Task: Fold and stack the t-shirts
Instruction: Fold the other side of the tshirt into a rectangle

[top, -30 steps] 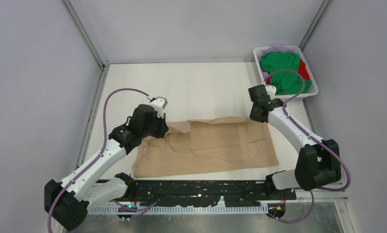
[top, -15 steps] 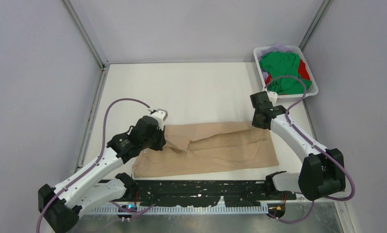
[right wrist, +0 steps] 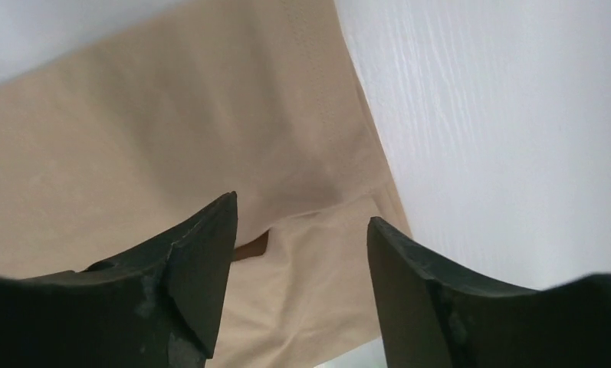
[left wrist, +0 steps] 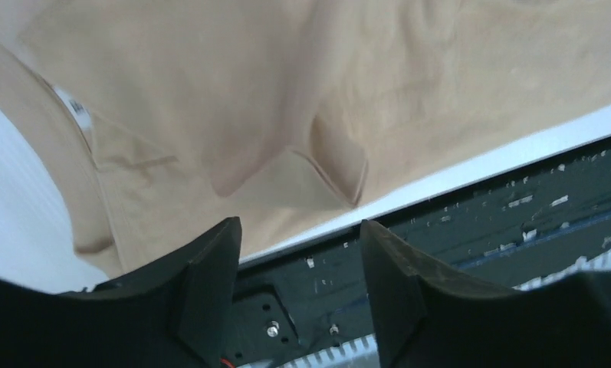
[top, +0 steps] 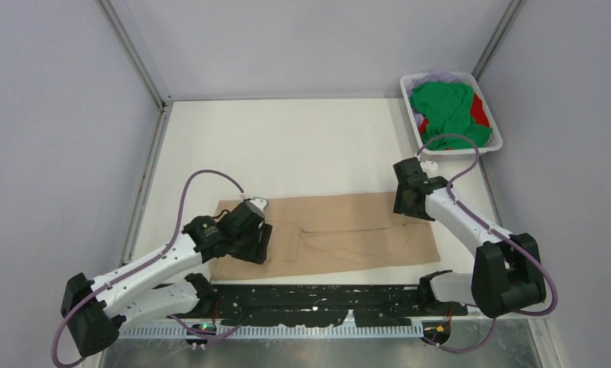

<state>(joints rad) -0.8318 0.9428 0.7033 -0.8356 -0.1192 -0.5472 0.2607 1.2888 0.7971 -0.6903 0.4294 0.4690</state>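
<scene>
1. Large beige-tan cloth t-shirt point(top: 348, 230) lies spread on the white table top point(top: 302, 146), lower centre of the overhead view. Its long side runs left to right, and shallow creases cross its middle.
2. Left gripper point(top: 257, 247) sits low over the shirt's left end. In the left wrist view its black fingers point(left wrist: 210, 268) stand apart with nothing between them. Cloth fills the upper frame beyond the tips. Whether the tips touch the cloth, cannot tell.
3. Same view: a small white sewn label point(left wrist: 76, 107) shows at upper left. A short folded flap of cloth point(left wrist: 336, 165) lies near centre. The black perforated base plate point(left wrist: 478, 222) runs along the lower right, just beyond the shirt's edge.
4. Right gripper point(top: 406, 205) is at the shirt's upper right corner. In the right wrist view its dark fingers point(right wrist: 202, 261) are spread wide and hold nothing, above the shirt's edge where it meets bare table.
5. White slatted plastic basket point(top: 492, 142) stands at upper right of the overhead view, well apart from the beige shirt. A bright green t-shirt point(top: 448, 111) is heaped on top inside. A red t-shirt point(top: 480, 110) peeks out on the right side, and a pale lilac t-shirt point(top: 438, 76) shows at the far rim.
</scene>
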